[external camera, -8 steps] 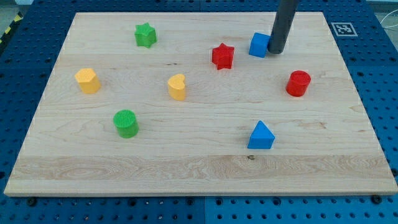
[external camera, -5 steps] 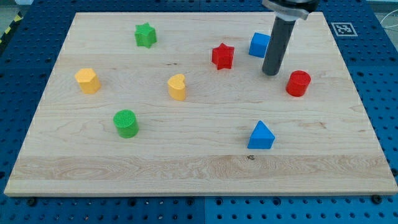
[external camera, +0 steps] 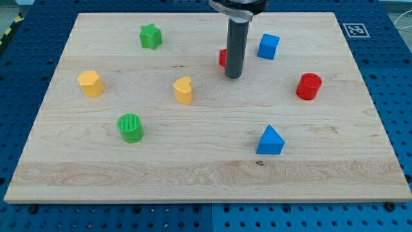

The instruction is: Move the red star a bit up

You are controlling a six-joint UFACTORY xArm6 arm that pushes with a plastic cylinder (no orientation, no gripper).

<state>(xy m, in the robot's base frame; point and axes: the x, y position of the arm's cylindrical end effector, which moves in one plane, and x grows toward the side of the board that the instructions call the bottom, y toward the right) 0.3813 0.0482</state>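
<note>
My tip [external camera: 234,77] sits on the counter [external camera: 193,174] just below the red star [external camera: 222,58] — the rod hides most of it, only its left edge showing. The star lies left of the blue cube [external camera: 268,46], near the view's top. No fingers here — just the rod.

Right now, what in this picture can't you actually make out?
- Red star block, camera view: the dark rod hides all but a sliver at its left edge, so its shape is unreadable.
- Whether my tip touches that block: the rod covers the spot.
- The arm above the rod: cut off by the view's top.
</note>
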